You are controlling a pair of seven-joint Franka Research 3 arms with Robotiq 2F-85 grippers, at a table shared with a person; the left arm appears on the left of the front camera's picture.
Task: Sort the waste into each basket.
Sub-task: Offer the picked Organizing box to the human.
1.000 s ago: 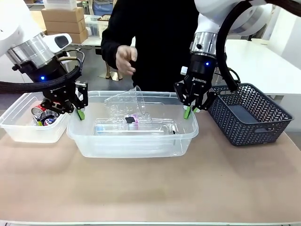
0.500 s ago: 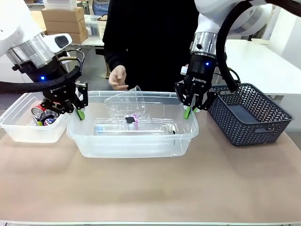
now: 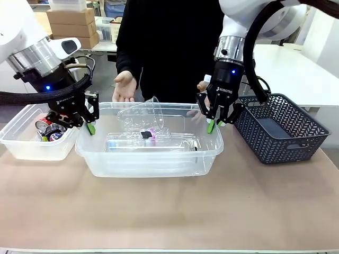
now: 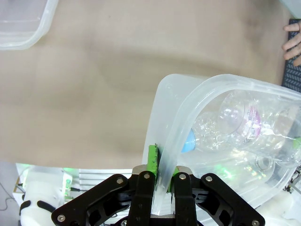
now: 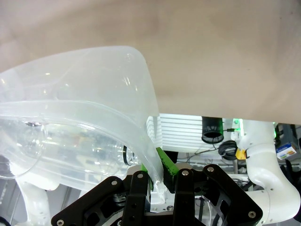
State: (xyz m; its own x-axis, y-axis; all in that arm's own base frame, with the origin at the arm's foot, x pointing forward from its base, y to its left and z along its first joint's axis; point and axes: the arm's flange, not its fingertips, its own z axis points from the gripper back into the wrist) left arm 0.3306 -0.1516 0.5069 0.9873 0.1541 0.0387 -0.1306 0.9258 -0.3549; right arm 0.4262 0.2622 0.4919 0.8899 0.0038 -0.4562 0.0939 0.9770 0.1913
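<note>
The left claw is pinched on the 9 o'clock rim of the large clear tub, and the right claw is pinched on its 3 o'clock rim; both wrist views show the rolled edge clamped between green pads, so the tub appears to be gripped at opposite ends for a balanced lift or tilt, judged from the symmetrical hold; the tub carries the plastic waste, namely clear plastic bottles lying flat along its floor, with a clear cup tipped on its side above them; the cans rest in the small clear basket at 9 o'clock of the tub, just beside its wall, so metal appears already separated from plastic; the dark lattice basket stands at 3 o'clock on the surface, its interior apparently bare; the person's hand hovers open, palm up, above the 12 o'clock rim, apart from both claws, possibly waiting to receive or guide.
</note>
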